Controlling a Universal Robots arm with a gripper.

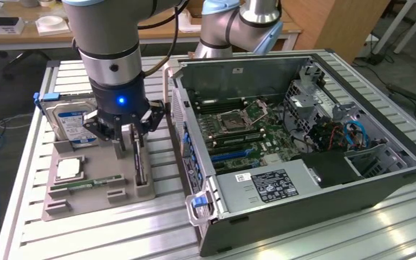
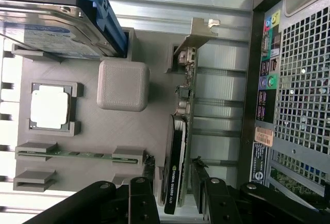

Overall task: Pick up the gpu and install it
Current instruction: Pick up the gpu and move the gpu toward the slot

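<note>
GPU, a thin dark rectangular circuit card, stands on edge in a slot of the grey plastic parts tray. That puts it lower left of the exterior view, just beside the open black tower PC case. On-edge seating leaves both flat faces free for a pinch, which looks deliberate. Black two-finger gripper sits over the card with its fingers spread, one on each side and gaps visible, so no grip yet. Card not installed. Boxy blue-labelled hard drive shares the tray.
</note>
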